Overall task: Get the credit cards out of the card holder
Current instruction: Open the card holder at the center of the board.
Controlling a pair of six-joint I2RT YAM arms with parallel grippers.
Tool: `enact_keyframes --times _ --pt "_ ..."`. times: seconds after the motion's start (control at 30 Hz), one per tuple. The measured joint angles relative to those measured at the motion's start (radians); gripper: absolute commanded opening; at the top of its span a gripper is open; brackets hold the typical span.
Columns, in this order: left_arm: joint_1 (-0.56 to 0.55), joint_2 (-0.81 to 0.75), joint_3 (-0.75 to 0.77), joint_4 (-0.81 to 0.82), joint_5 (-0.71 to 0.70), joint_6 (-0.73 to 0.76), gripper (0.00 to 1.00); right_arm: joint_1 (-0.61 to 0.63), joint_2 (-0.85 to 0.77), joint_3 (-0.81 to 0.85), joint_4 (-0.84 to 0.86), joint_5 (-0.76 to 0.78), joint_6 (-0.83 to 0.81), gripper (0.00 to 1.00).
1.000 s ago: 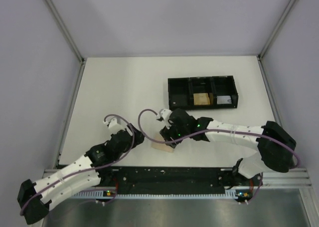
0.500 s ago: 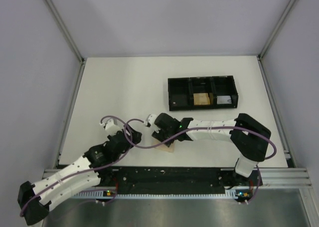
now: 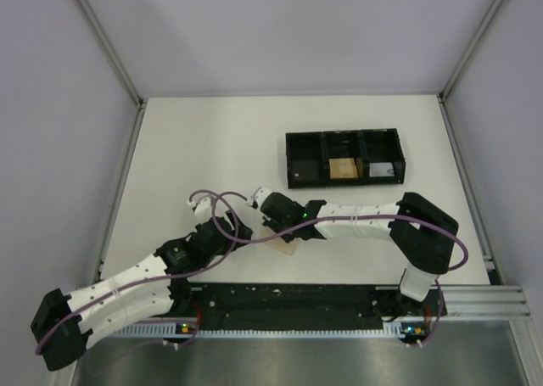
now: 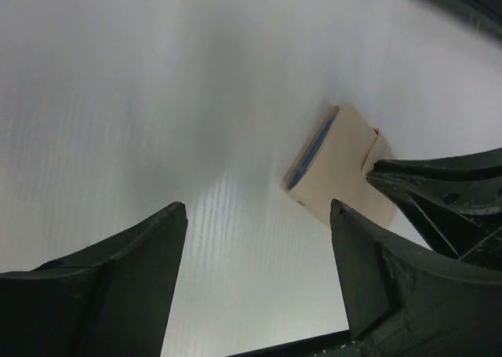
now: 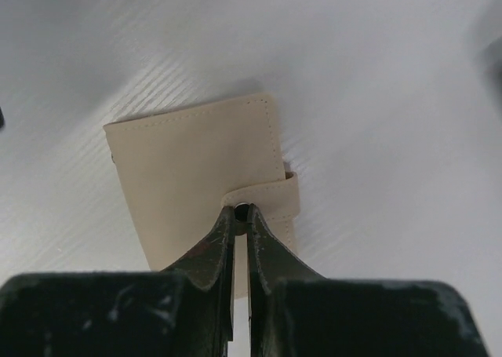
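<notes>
Where the card holder (image 5: 192,176) is laid: tabletop (image 3: 195,148), folded shut.
Tray (image 3: 290,161): tan block (image 3: 343,169) held in middle compartment.
Left gripper (image 4: 257,208): spread.
Right gripper (image 5: 241,214): pressed together at the strap (image 5: 271,196).

No text, brand, number or sign can be read on the card holder (image 5: 196,169) or elsewhere.

Both your arms meet near the front of the table (image 3: 195,148). The right gripper (image 3: 270,225) sits over the tan card holder (image 3: 289,249), with the left gripper (image 3: 241,227) just beside it. Farther back, the black tray (image 3: 343,134) holds a tan block (image 3: 343,169) in its middle compartment and a grey card (image 3: 381,171) in its right one.
</notes>
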Motion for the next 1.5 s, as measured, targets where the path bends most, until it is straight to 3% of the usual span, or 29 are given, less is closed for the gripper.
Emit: enact_keyframes --times 0.2,0.43,0.73,0.97,1.3,1.5 --pt "-0.005 0.147 0.012 0.14 0.116 0.033 0.78 -0.021 -0.03 -0.009 -0.041 0.02 0.231 0.0" --pt "-0.011 0.291 0.018 0.299 0.19 0.03 0.77 -0.092 -0.189 -0.128 -0.06 -0.04 0.504 0.0" --pt "-0.021 0.474 0.043 0.499 0.29 0.001 0.75 -0.139 -0.226 -0.257 0.07 -0.143 0.678 0.0" --pt "-0.038 0.542 0.055 0.551 0.319 -0.038 0.75 -0.158 -0.282 -0.336 0.183 -0.188 0.767 0.0" --pt "-0.054 0.595 0.099 0.523 0.302 -0.028 0.52 -0.27 -0.388 -0.467 0.289 -0.26 0.856 0.0" --pt "-0.064 0.678 0.161 0.48 0.289 0.007 0.4 -0.349 -0.426 -0.513 0.28 -0.274 0.845 0.15"
